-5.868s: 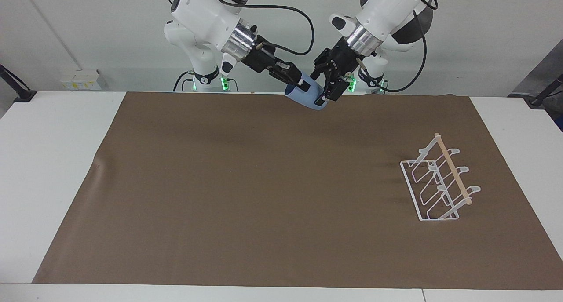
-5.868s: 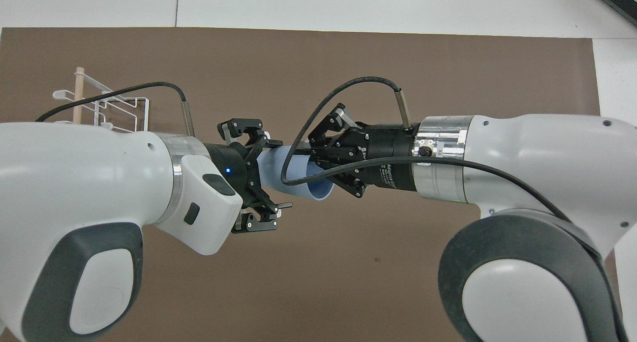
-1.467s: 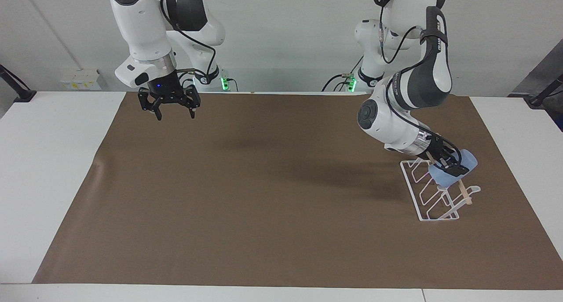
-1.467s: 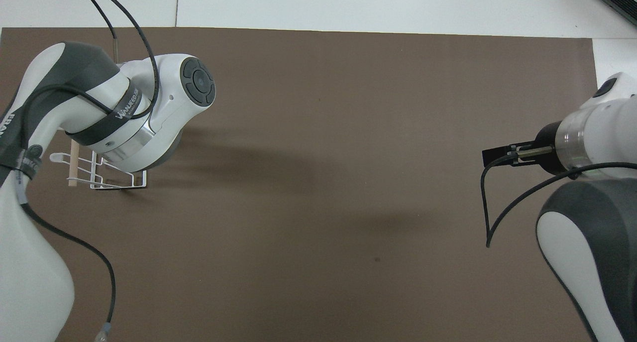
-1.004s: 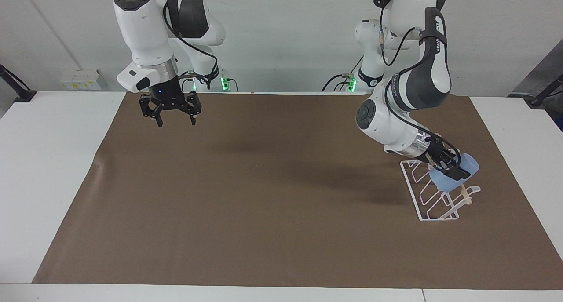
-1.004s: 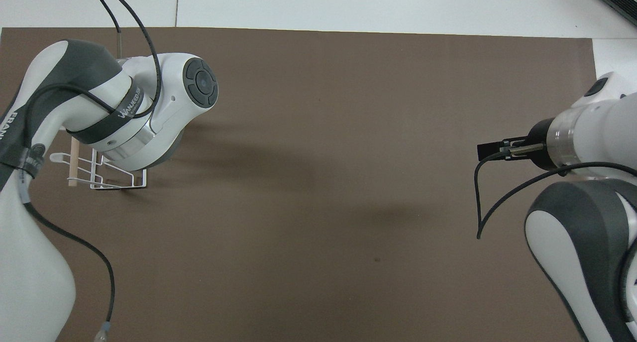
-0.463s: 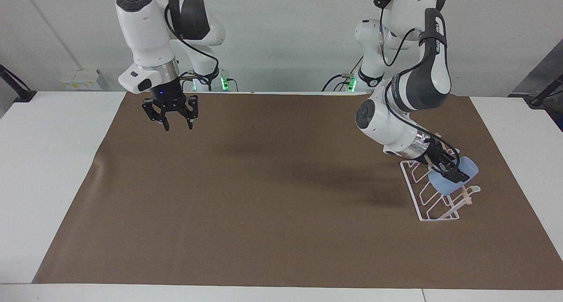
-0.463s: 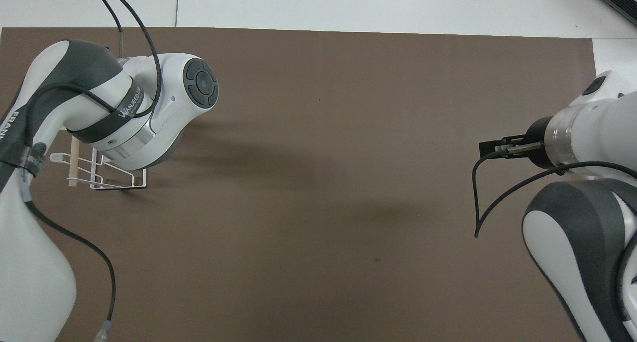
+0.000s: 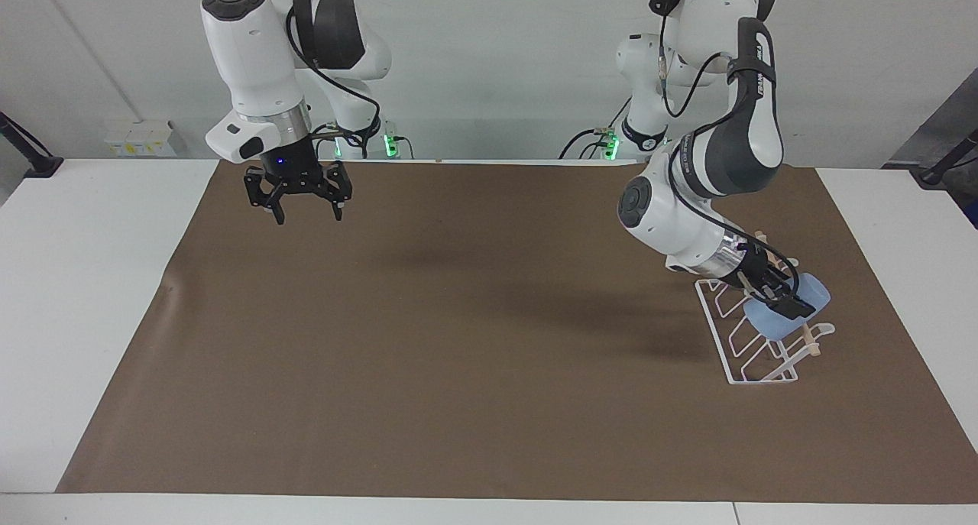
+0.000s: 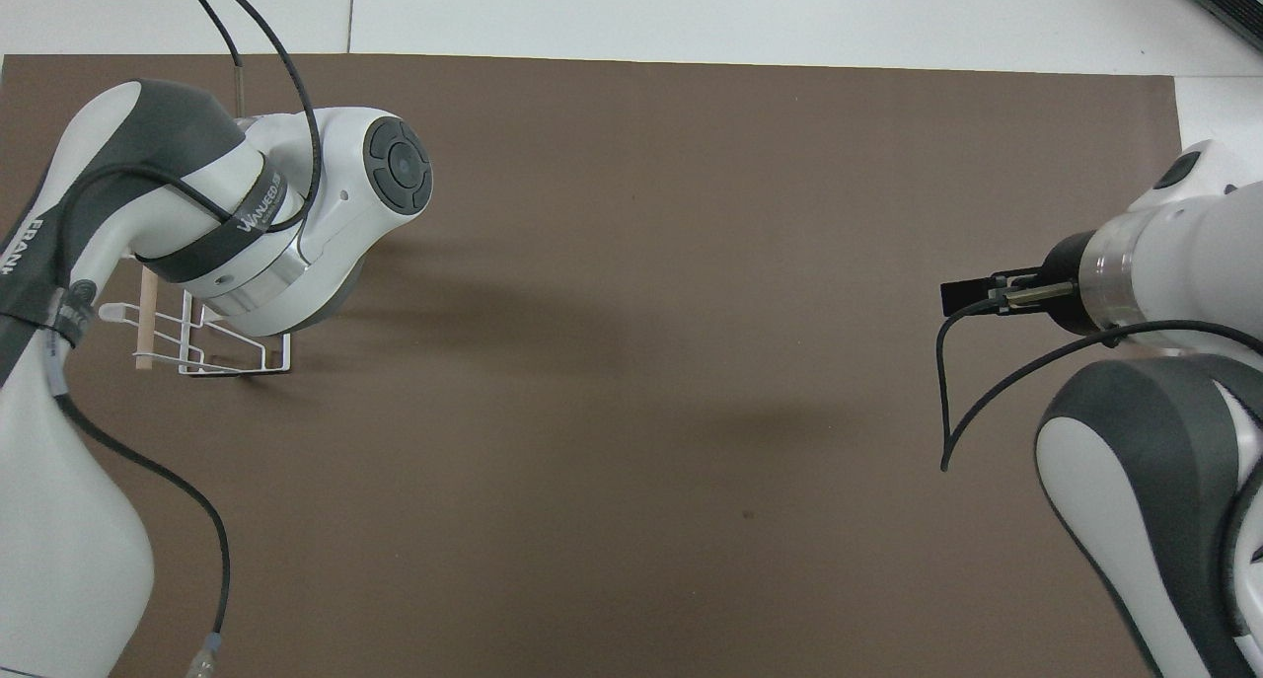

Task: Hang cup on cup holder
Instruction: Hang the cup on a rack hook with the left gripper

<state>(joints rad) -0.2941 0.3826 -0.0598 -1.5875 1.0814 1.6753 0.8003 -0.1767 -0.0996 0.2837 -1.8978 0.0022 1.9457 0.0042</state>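
The light-blue cup (image 9: 767, 321) lies tilted over the prongs of the white wire cup holder (image 9: 760, 382), just over its wooden rod (image 9: 810, 347); whether it rests on a prong I cannot tell. My left gripper (image 9: 785, 303) is shut on the cup, its arm bent down from above. In the overhead view the left arm hides the cup and gripper, and only part of the cup holder (image 10: 237, 367) shows. My right gripper (image 9: 306, 208) hangs open and empty over the mat at the right arm's end, where that arm waits.
A brown mat (image 9: 458, 341) covers most of the white table (image 9: 76, 280). The cup holder stands on it toward the left arm's end. A black cable (image 10: 952, 392) loops from the right arm's wrist.
The cup passed from the right gripper to the left and came to the cup holder. Over the last second it sank slightly onto the prongs. The right gripper's fingers narrowed, then spread again.
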